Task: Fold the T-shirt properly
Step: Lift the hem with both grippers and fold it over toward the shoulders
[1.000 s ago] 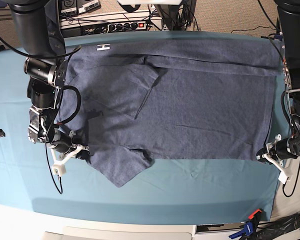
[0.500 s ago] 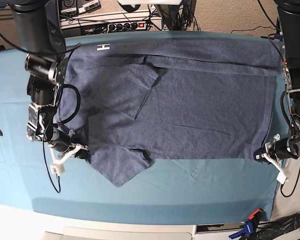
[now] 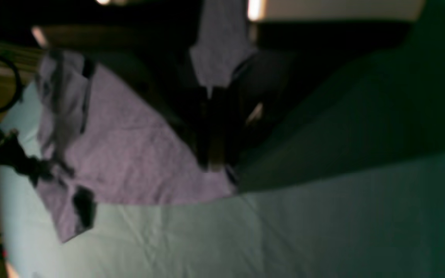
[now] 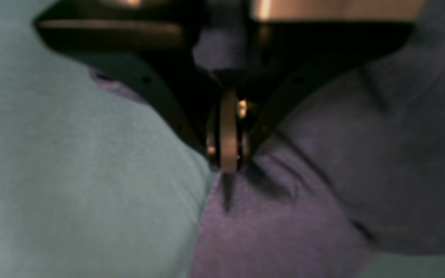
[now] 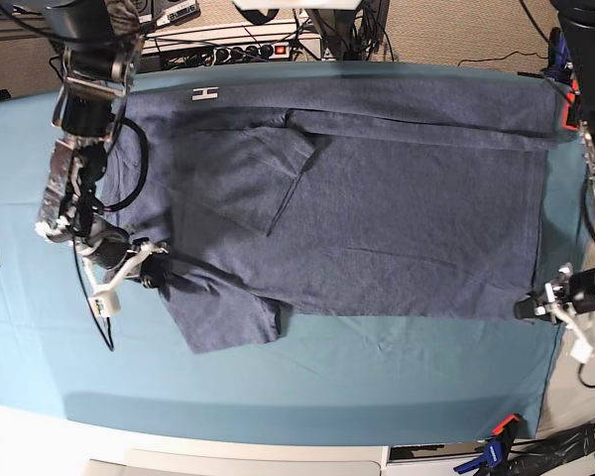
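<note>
T-shirt (image 5: pixel 377 208) pinched by both low hands

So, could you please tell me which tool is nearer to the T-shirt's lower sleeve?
Right. The right tool grips the T-shirt right beside that sleeve; the left tool holds the hem corner at the far end.

Bare table cloth (image 5: pixel 377 372) near edge; clamp (image 5: pixel 496 451) corner.

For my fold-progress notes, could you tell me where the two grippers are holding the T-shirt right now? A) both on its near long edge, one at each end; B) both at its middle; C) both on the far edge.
A: the right gripper and the left gripper each pinch an end of the T-shirt along its near edge.
</note>
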Motion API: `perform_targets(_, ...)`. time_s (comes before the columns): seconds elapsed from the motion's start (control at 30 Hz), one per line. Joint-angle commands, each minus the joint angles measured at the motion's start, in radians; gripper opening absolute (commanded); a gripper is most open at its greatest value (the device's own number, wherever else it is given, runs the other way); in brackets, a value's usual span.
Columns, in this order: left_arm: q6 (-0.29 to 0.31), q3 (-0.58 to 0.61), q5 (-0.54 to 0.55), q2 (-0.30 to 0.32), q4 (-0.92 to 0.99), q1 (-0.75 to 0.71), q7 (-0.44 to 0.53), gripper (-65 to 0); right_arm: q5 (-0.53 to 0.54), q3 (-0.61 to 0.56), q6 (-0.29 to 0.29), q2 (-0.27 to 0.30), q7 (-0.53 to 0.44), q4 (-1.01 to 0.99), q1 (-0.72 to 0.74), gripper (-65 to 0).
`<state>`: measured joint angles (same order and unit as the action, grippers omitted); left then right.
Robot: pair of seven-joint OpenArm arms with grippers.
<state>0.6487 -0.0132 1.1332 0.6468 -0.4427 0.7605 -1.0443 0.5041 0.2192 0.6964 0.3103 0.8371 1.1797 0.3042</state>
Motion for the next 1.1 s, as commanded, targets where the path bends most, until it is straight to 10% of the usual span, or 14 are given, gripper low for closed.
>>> perform_targets(0.0,0.014,-0.003,0.039,0.035,-0.014,0.034,0.004,-65.0,0.036,0.004,0.002,0.030,0.002,0.049,0.012,-65.0)
perform_targets(0.33,0.049,-0.003,0.181,0.140,-0.014,-0.011,-0.078,-65.0,0.091,0.005,0.002,0.132,0.052,0.195,-0.116,-65.0)
perform_targets(1.07,0.049,-0.003,0.350,0.171,-0.016,-0.264,-0.261,-65.0,0.148,0.006,0.002,0.137,0.141,0.195,-0.226,-65.0)
